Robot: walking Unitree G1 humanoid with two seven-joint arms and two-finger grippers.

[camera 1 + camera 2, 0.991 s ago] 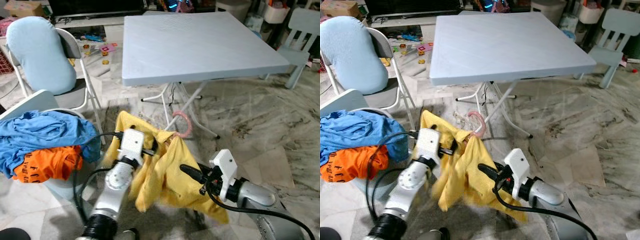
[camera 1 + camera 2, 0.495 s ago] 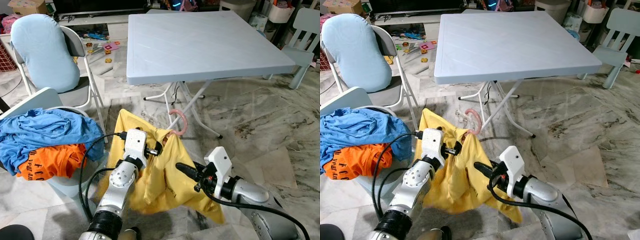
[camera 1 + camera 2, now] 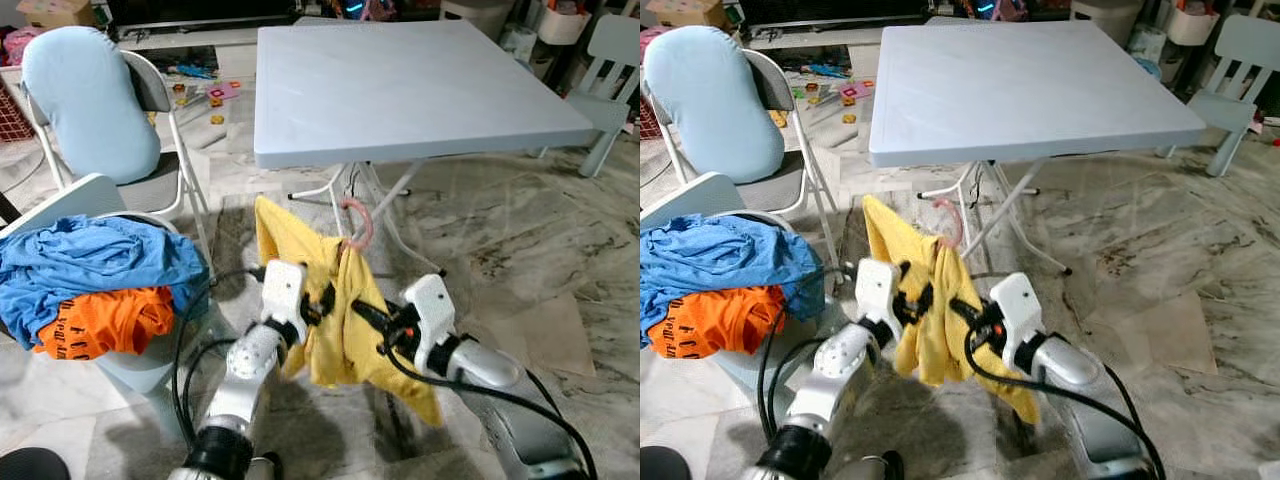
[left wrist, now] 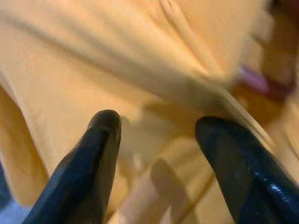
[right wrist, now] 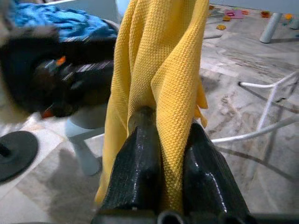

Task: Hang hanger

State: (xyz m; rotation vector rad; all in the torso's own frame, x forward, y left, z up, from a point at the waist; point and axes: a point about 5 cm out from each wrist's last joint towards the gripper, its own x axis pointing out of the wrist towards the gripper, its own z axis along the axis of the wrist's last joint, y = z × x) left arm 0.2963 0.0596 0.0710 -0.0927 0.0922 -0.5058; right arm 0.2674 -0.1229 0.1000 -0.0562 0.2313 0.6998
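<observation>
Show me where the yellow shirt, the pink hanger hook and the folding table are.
yellow shirt [image 3: 345, 330]: left eye view, hanging front fabric.
pink hanger hook [image 3: 362, 222]: left eye view, curved top.
folding table [image 3: 420, 90]: left eye view, bare tabletop.

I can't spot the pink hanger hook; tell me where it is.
The pink hanger hook pokes above the yellow shirt, held between both hands, just before the table's near edge.

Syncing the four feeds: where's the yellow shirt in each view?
Left eye view: yellow shirt hangs low centre, between the two grippers.
Right eye view: yellow shirt low centre, left of middle.
Left wrist view: shirt close behind the open left gripper.
Right wrist view: shirt runs down the middle, pinched in the right gripper.
Shared landmark: the pink hanger hook, under the grey table.
</observation>
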